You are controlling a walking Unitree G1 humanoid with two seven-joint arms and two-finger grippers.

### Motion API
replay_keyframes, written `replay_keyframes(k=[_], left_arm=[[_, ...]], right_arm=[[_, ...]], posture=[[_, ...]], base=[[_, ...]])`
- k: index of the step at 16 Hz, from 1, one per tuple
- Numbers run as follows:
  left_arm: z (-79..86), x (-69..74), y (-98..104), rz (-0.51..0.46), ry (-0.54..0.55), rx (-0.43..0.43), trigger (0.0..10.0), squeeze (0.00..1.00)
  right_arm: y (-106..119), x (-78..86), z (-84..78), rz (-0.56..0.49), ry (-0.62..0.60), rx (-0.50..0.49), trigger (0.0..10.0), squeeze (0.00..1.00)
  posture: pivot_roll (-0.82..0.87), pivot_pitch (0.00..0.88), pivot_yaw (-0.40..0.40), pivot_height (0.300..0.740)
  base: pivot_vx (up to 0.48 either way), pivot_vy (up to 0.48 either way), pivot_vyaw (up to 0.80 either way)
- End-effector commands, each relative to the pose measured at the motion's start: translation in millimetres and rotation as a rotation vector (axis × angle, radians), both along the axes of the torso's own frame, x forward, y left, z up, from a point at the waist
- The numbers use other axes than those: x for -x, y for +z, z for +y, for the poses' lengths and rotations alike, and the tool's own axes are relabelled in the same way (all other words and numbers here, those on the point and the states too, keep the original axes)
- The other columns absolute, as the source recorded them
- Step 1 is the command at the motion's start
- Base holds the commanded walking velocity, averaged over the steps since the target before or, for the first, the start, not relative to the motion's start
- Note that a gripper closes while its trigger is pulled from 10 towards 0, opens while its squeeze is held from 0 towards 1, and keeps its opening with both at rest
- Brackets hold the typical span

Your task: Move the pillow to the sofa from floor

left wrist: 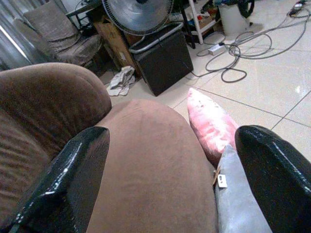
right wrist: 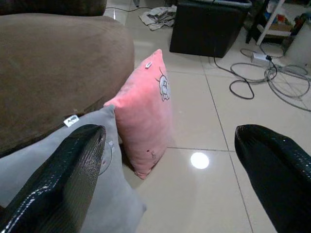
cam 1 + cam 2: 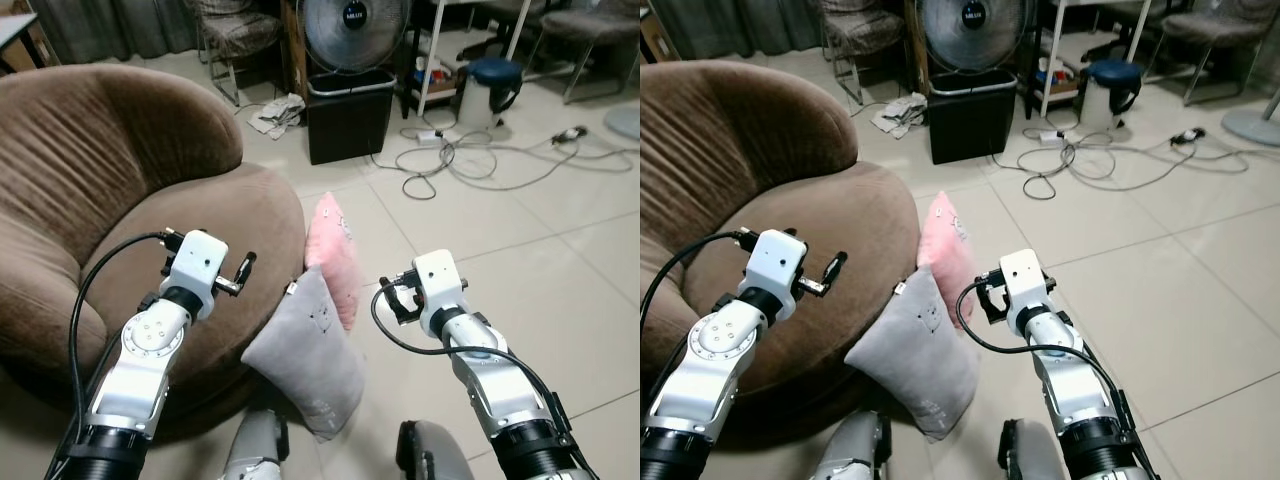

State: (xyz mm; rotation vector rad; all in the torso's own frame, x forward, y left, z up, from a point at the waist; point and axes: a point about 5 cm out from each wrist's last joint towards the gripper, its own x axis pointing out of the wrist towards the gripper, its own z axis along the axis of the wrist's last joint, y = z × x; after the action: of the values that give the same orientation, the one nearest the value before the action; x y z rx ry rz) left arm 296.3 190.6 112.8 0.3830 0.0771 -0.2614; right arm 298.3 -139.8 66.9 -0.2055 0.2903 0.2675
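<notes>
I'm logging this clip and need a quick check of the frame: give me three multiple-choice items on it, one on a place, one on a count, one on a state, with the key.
1. Where do the pillows stand?
A. On the sofa seat
B. On the floor, leaning against the sofa's front edge
C. On top of the black bin

2. How many pillows are by the sofa?
A. One
B. Two
C. Four

3. How are the fingers of the two grippers?
A. Both open, holding nothing
B. Both shut on a pillow
C. Left shut on a cable, right open

Answers:
1 B: the grey pillow and pink pillow stand on the tiles against the brown sofa.
2 B: one grey and one pink.
3 A: the left gripper and right gripper each show spread fingers with nothing between them.
</notes>
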Motion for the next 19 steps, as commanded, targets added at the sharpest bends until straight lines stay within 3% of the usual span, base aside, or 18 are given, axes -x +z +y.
replay_keyframes(k=[1, 6, 15, 19], left_arm=[[-1.4, -2.3, -0.2, 0.006, -0.025, -0.013, 10.0, 0.00], [-1.0, -4.3, 1.1, 0.007, -0.019, 0.030, 10.0, 0.00], [6.8, -3.0, -1.0, 0.005, 0.027, 0.031, 10.0, 0.00], [-3.8, -12.9, -2.2, -0.004, 0.014, 0.053, 10.0, 0.00]], right_arm=[[4.4, 0.0, -0.6, -0.016, -0.015, -0.001, 10.0, 0.00], [5.3, 3.2, -2.0, -0.016, -0.014, 0.002, 10.0, 0.00], [3.9, 3.2, 2.7, -0.005, 0.016, 0.013, 10.0, 0.00], [6.9, 3.2, -10.9, -0.012, 0.001, 0.058, 10.0, 0.00]], posture=[[0.05, 0.000, 0.085, 0.616], [0.04, 0.000, 0.096, 0.616], [0.04, 0.000, 0.065, 0.616], [0.00, 0.000, 0.051, 0.616]], base=[[0.000, 0.000, 0.00], [0.000, 0.000, 0.00], [0.000, 0.000, 0.00], [0.000, 0.000, 0.00]])
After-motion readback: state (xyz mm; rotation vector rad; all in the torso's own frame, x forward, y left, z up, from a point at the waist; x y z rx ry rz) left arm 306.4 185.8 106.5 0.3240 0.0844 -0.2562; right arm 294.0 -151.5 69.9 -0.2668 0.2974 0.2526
